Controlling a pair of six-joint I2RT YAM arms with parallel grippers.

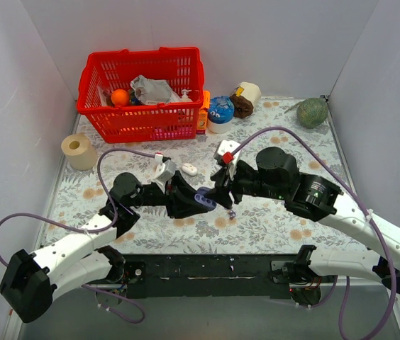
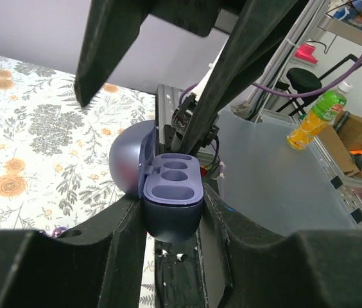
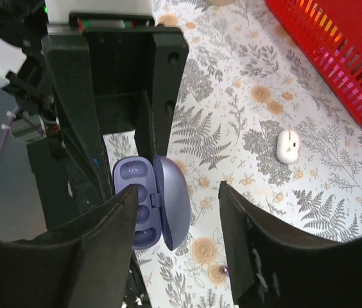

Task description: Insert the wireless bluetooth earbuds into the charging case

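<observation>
My left jaws gripped the charging case [image 2: 171, 192]; right jaws stood open, an earbud [image 3: 218, 273] lying just toward the worktop's [image 1: 271, 227] near edge.

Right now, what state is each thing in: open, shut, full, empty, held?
charging case: open, both wells empty
left gripper: shut on the case
right gripper: open, empty
earbud: lying loose outside the case; second one not seen
red basket: holds items
</observation>
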